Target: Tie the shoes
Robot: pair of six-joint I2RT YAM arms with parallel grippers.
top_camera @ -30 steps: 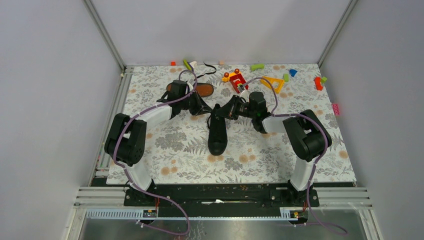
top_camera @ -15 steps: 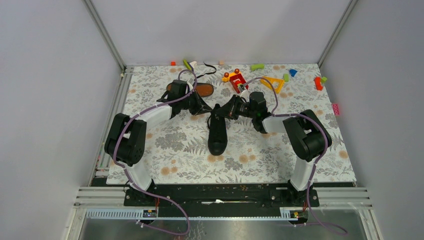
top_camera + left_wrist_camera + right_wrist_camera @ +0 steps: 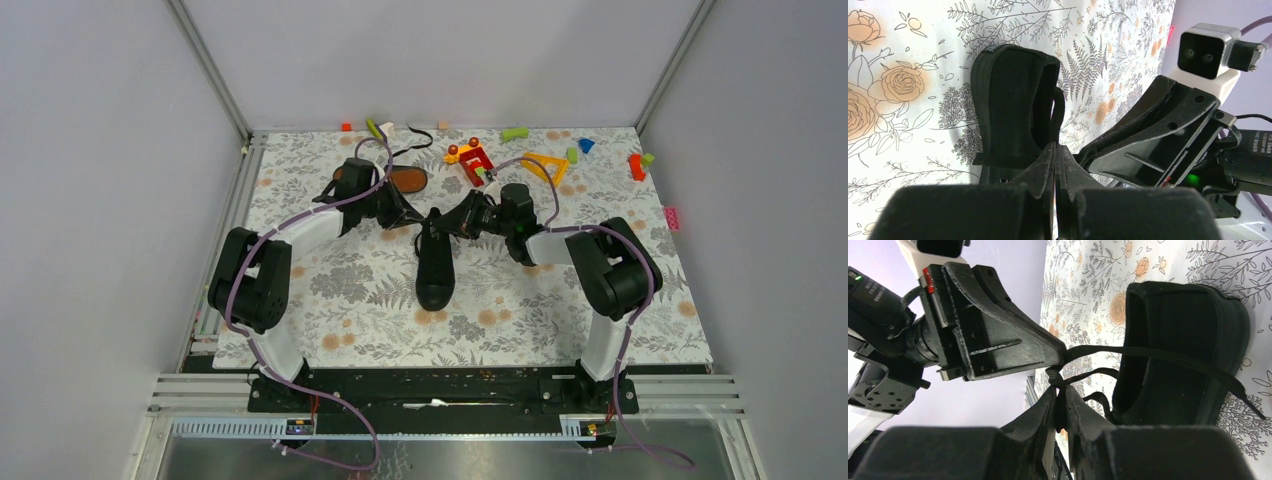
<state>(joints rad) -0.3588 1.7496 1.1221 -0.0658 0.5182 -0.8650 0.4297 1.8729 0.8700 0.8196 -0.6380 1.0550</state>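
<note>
No tension showed in the lace (image 3: 1168,357) on my right wrist feed: one thin black strand curved loosely from the tip of the left pincer (image 3: 415,221) across the open collar of the upright shoe (image 3: 435,262). That pincer's fingers were pressed flat together on the strand, with no gap between them in its own wrist view. The right pincer (image 3: 447,222) faced it tip to tip, the two almost touching. Its fingers (image 3: 1044,407) stood nearly together with a knotted bit of lace pinched between them, and short loops trailed from there to the shoe.

The upright shoe sat directly beneath both tips, its heel end under them and its toe pointing away toward the arm bases. The other shoe (image 3: 405,180) lay on its side just behind the left pincer's wrist, on the far side, with its orange-brown sole turned up. Beyond the right pincer, farther out on the floral cloth (image 3: 330,290), I saw the toy blocks (image 3: 470,160) scattered along the far edge.
</note>
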